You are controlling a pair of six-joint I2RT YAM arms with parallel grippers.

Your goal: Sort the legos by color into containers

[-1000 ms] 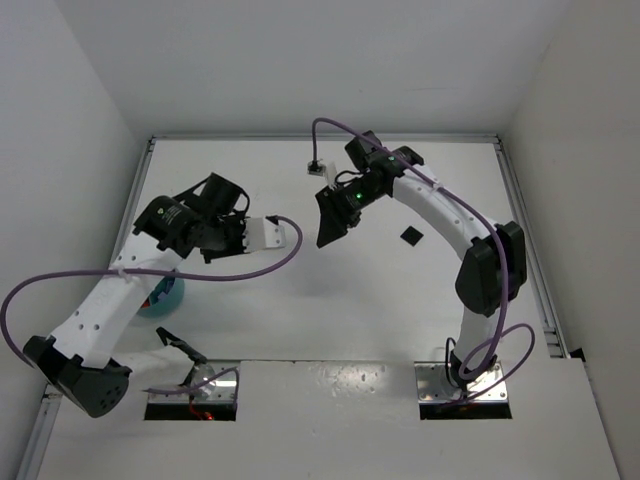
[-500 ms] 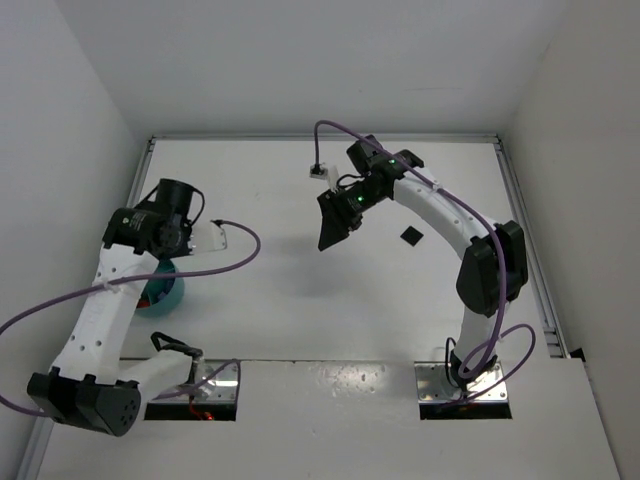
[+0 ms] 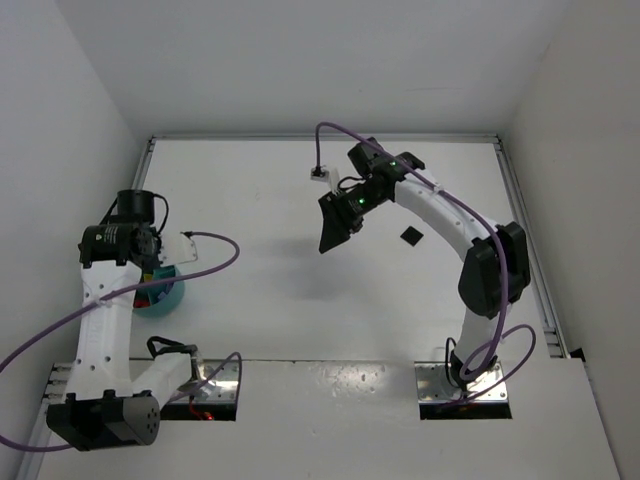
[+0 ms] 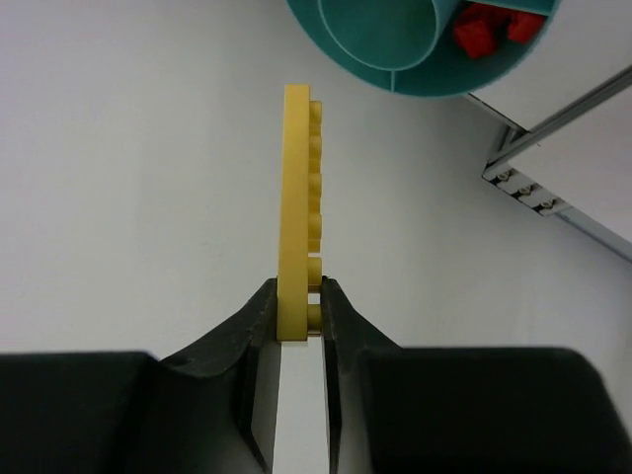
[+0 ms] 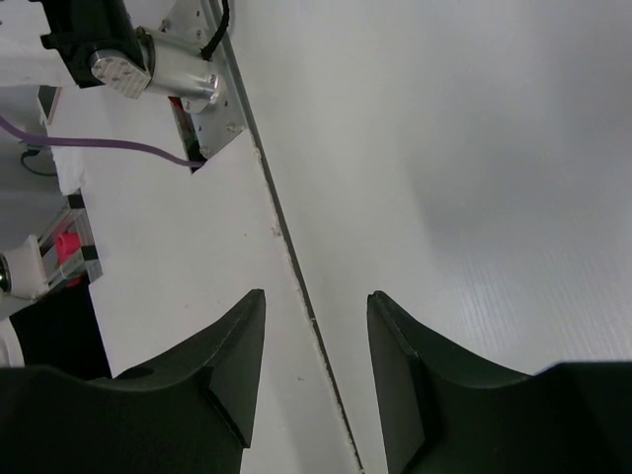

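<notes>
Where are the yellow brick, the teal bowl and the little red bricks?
yellow brick (image 4: 296,197), left wrist view, middle of its long edge.
teal bowl (image 4: 434,84), left wrist view, its outer wall.
red bricks (image 4: 476,38), left wrist view, one of the bricks inside the bowl.

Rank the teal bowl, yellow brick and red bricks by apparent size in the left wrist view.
1. teal bowl, cropped at the top edge.
2. yellow brick, thin, nearer the camera; its rank against the bowl is unsure.
3. red bricks, clearly smallest.
</notes>
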